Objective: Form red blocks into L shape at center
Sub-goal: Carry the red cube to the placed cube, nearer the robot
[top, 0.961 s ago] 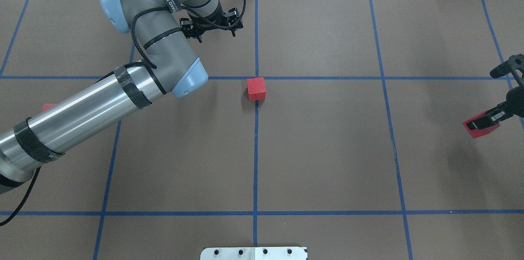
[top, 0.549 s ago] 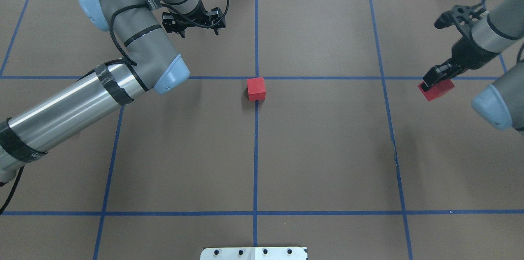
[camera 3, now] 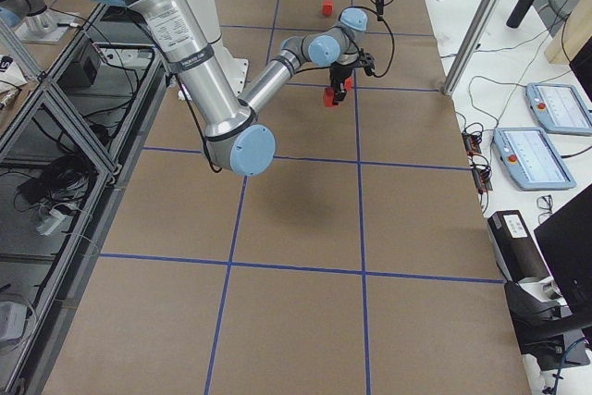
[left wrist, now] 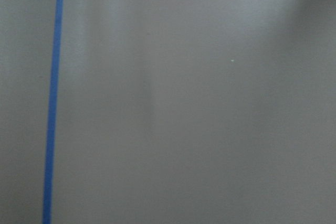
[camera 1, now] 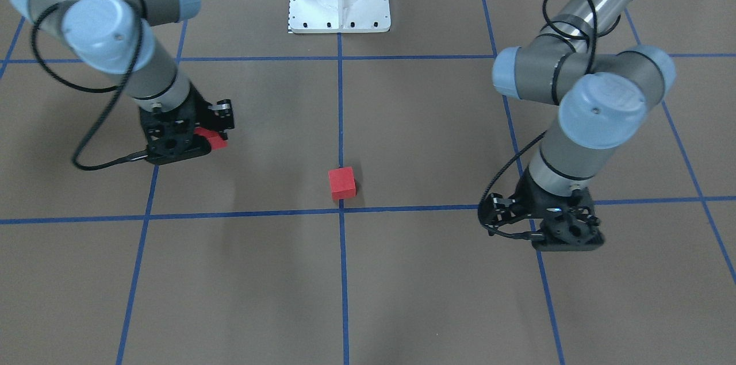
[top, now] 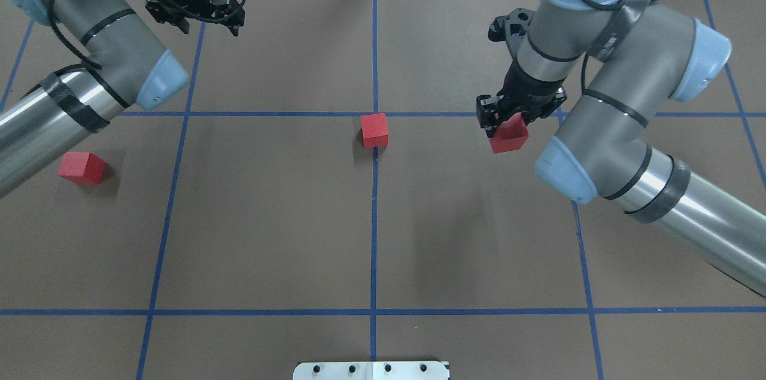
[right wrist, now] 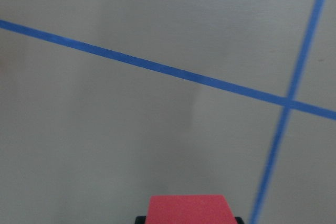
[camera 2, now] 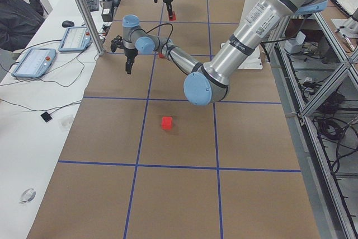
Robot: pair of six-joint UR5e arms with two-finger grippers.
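Note:
One red block (top: 374, 130) rests on the table just on the robot's side of the center crossing (top: 374, 114); it also shows in the front view (camera 1: 342, 183). My right gripper (top: 513, 119) is shut on a second red block (top: 509, 135) and holds it above the table, right of the center; the block shows at the bottom of the right wrist view (right wrist: 190, 209). A third red block (top: 82, 167) lies far left. My left gripper (top: 194, 14) hangs over the far-left area, empty; no fingertips show in its wrist view, so it looks open.
A white base plate (top: 371, 370) sits at the near table edge. Blue tape lines (top: 173, 188) divide the brown surface into squares. Tablets and cables (camera 2: 33, 62) lie beyond the far table edge in the side view.
My right gripper has carried its red block from the right edge leftward toward the center. My left arm has swung back and left, uncovering the third block.

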